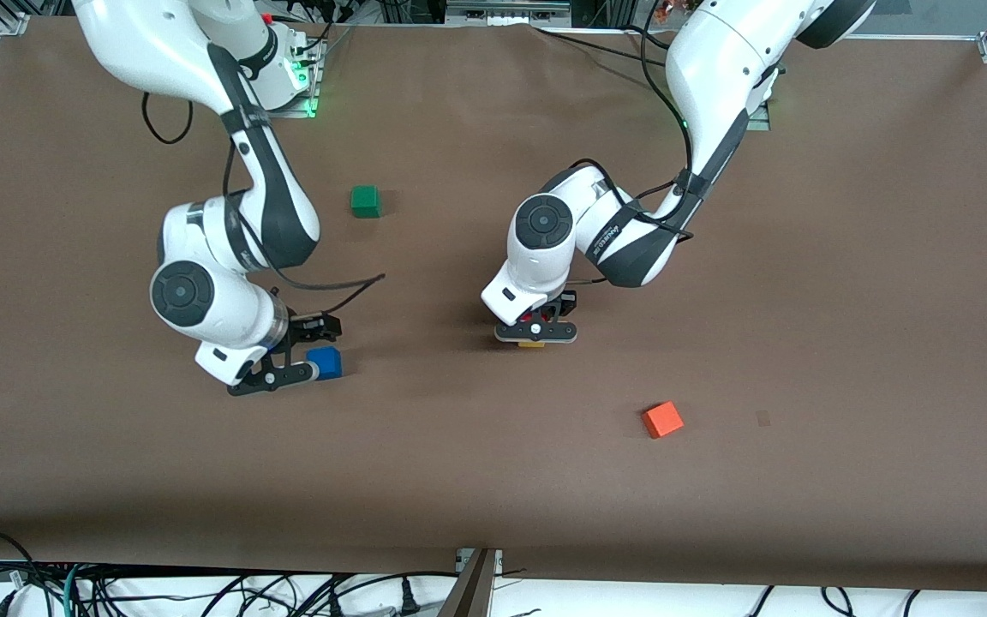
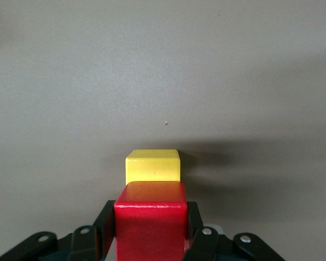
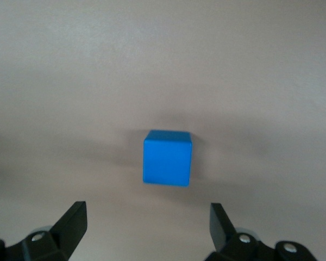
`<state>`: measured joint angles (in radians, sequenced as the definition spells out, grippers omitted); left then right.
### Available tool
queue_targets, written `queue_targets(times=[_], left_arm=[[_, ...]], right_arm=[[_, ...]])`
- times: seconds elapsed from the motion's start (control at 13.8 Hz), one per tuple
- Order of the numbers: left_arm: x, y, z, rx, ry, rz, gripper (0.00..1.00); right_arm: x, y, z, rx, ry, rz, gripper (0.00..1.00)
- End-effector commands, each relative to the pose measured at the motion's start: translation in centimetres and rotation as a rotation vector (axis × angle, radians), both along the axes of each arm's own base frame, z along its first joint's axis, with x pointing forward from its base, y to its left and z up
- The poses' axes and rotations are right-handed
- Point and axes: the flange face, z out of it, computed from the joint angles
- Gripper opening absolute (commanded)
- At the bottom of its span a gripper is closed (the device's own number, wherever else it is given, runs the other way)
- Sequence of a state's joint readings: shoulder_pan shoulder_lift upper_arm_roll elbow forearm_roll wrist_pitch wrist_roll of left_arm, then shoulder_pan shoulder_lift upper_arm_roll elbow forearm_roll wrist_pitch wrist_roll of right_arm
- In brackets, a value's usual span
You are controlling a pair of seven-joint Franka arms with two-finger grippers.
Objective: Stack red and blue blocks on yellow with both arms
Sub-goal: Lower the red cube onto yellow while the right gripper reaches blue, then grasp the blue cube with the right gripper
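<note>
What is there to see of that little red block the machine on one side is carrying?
The small deep-red matte cube has plain faces, softly rounded edges and no markings. It sits upright and square between the black fingers of the left end effector, which press on two of its sides. It is over the small bright-yellow cube; whether the two touch cannot be told. In the front view only a sliver of red shows under the wrist.

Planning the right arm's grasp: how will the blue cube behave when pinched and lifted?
The blue cube looks rigid, with flat parallel faces, so the open right gripper should probably hold it squarely. Its matte surface likely resists slipping. Sitting flat on the table, it should slide rather than roll if nudged.
</note>
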<state>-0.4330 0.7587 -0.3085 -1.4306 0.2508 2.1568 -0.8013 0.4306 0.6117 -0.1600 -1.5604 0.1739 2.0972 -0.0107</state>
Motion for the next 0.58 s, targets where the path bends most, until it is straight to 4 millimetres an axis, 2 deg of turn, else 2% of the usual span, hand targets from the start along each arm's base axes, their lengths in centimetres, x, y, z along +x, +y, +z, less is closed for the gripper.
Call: queue_targets(times=[0.0,0.07,0.29,0.36,0.51], left_arm=[[0.7,-0.3,0.4,0.023,-0.023,0.002,0.0],[1.1,-0.2,0.8,0.019,-0.03,0.007,0.0],[1.5,-0.3,0.2,0.019,-0.034,0.006,0.0],[1.5,-0.3,0.1,0.033,-0.047,-0.008,0.0],[1.5,-0.3,0.0,0.043,-0.055,-0.016,0.0]], right_arm=[[1.2,0.4,-3.4,0.016,-0.039,-0.006,1.0],[1.5,0.2,-4.4,0.014,-0.059,-0.006,1.0],[1.3,0.2,-7.4,0.004,-0.056,0.007,0.99],[1.1,0.1,-8.1,0.002,-0.049,0.005,0.94],[0.7,0.0,-8.6,-0.002,-0.036,0.017,0.72]])
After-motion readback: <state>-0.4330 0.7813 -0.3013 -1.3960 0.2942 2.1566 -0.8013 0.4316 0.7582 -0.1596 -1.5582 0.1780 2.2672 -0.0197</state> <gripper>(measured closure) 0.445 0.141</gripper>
